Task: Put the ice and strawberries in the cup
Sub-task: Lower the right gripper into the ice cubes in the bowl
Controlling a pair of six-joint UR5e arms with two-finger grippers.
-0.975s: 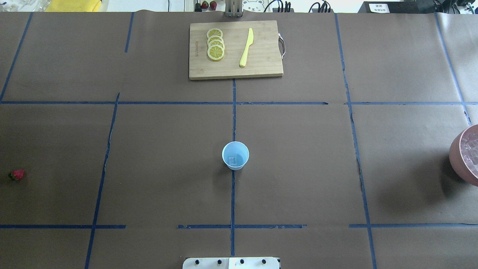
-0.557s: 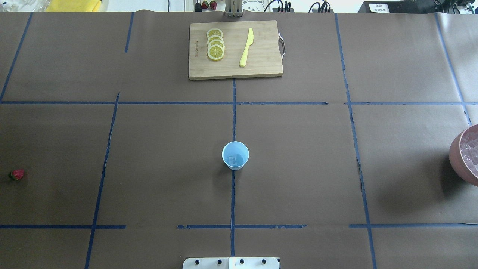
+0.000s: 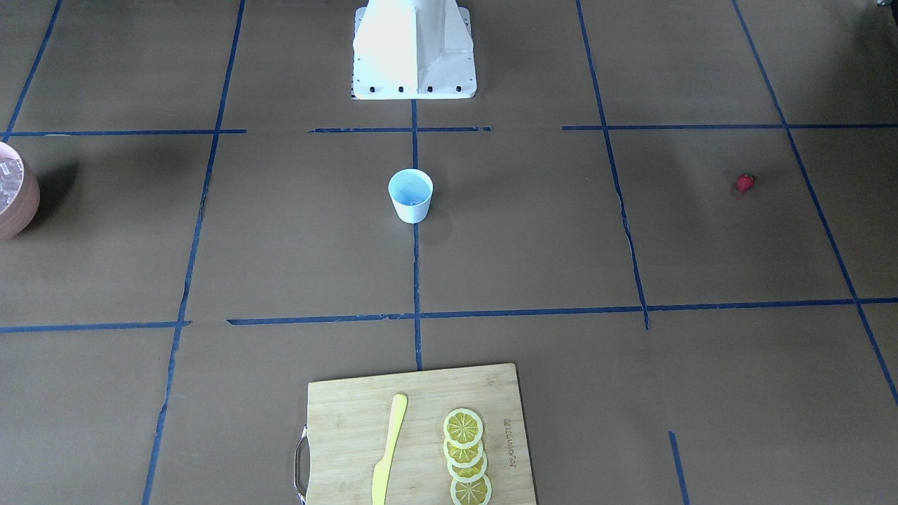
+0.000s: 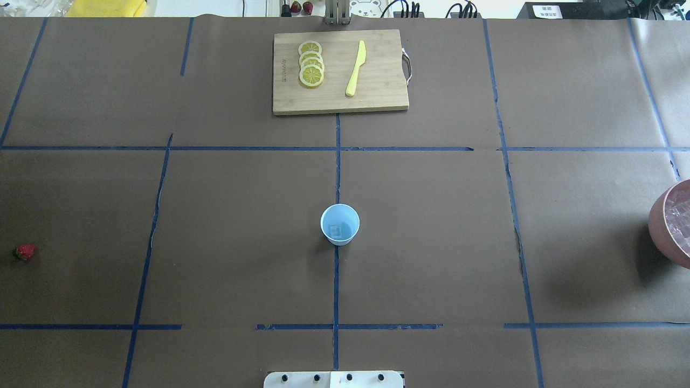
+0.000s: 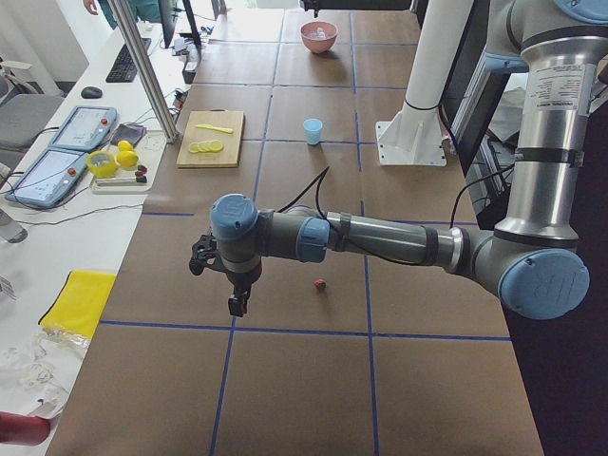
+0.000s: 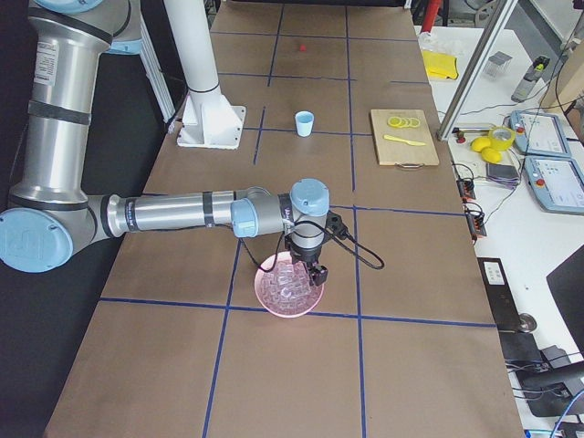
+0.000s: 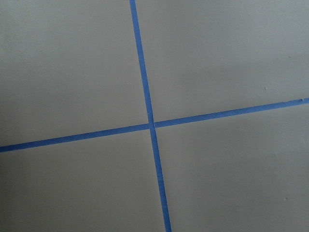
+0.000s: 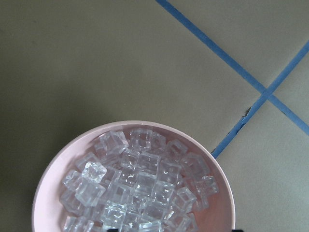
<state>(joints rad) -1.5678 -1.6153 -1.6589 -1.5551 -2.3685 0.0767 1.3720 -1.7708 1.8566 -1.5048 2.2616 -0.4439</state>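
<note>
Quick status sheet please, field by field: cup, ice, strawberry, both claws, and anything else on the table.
cup: light blue cup, upright at the centre of the table
cup contents: what looks like one ice cube; no strawberry inside
strawberry: strawberry lies on the table far to the robot's left
ice supply: pink bowl at the right edge, full of cubes
left claw: left claw above the table beside the strawberry, apart from it; open or shut cannot be told
right claw: right claw over the bowl; open or shut cannot be told
other: cutting board with lemon slices and yellow knife
</note>
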